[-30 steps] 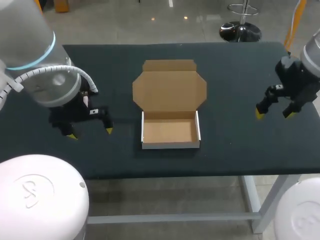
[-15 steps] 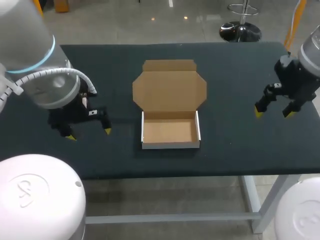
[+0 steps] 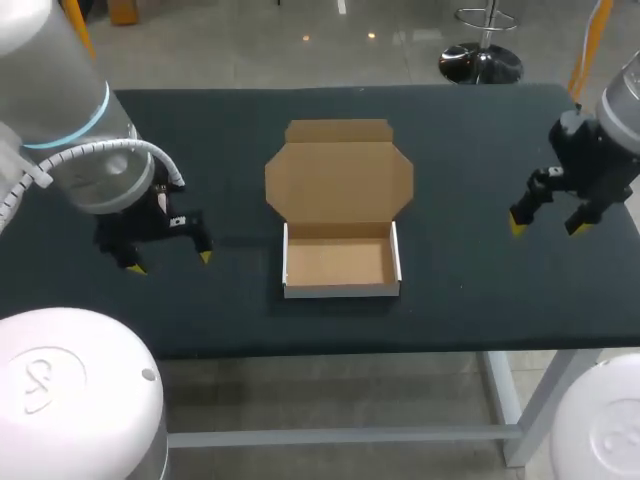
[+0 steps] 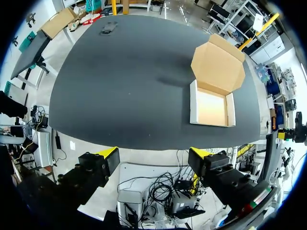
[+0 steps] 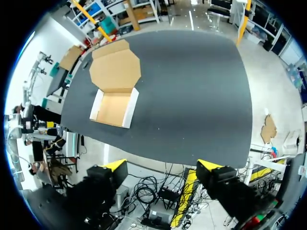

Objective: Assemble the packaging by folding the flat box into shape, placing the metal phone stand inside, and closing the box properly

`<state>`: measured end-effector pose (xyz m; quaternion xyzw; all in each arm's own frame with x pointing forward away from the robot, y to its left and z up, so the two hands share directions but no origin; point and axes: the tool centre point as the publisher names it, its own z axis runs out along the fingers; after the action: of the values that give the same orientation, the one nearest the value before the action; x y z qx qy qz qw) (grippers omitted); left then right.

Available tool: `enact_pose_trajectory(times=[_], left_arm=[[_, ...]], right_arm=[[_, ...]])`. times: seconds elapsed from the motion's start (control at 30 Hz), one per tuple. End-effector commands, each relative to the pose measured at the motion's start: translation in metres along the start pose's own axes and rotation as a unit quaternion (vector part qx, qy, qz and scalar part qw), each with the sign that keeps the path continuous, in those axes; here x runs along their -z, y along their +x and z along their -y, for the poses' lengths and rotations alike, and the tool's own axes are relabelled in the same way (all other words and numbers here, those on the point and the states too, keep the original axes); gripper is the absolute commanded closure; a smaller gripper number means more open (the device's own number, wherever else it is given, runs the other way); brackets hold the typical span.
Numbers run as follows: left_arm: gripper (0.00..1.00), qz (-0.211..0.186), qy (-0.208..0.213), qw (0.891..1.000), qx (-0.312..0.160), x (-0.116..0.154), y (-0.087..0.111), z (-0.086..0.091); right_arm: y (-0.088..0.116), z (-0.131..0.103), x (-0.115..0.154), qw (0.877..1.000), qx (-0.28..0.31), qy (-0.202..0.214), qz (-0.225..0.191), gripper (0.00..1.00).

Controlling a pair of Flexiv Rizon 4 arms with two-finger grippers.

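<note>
Both tools hang over the dark desk [image 3: 220, 130] in the head view. The left tool [image 3: 171, 262] is near the desk's left side and the right tool [image 3: 548, 227] near its right side, each with its yellow tips spread apart. Between them, well apart from either, sits the box [image 3: 340, 262], folded into a shallow tray with white outer walls. Its lid lies open flat on the far side, and the tray shows only its bare brown floor.

From the left wrist, the left tool [image 4: 153, 153] is spread wide just past the desk's [image 4: 120, 86] edge. The box [image 4: 211, 108] lies ahead and off to one side, lid open. A dark thing [image 4: 109, 28] lies at the far edge, too small to tell what it is.

From the right wrist, the right tool [image 5: 163, 165] is likewise spread beyond the desk's [image 5: 192, 86] edge. The box [image 5: 112, 108] lies well ahead toward the far side, with the tray nearer the tool than the lid.
</note>
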<state>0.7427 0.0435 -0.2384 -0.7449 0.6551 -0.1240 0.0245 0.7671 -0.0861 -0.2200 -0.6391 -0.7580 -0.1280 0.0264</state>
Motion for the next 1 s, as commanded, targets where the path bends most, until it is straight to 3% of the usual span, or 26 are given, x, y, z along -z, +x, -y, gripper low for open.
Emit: enact_pose_trajectory(times=[0.03, 0.37, 0.83, 1.0], left_arm=[[0.00, 0.007, -0.022, 1.000, 0.005, -0.026, -0.003, 0.021], [0.00, 0.020, -0.043, 0.999, 0.027, -0.052, -0.031, 0.049], [0.00, 0.013, -0.075, 0.995, 0.070, -0.091, -0.092, 0.086], [0.00, 0.013, -0.080, 0.993, 0.080, -0.096, -0.101, 0.095]], right_arm=[[0.001, 0.001, 0.003, 1.000, 0.000, 0.002, 0.000, 0.00], [0.001, 0.001, 0.003, 1.000, 0.000, 0.002, 0.000, 0.00], [0.001, 0.001, 0.003, 1.000, 0.000, 0.002, 0.000, 0.00], [0.001, 0.001, 0.003, 1.000, 0.000, 0.002, 0.000, 0.00]])
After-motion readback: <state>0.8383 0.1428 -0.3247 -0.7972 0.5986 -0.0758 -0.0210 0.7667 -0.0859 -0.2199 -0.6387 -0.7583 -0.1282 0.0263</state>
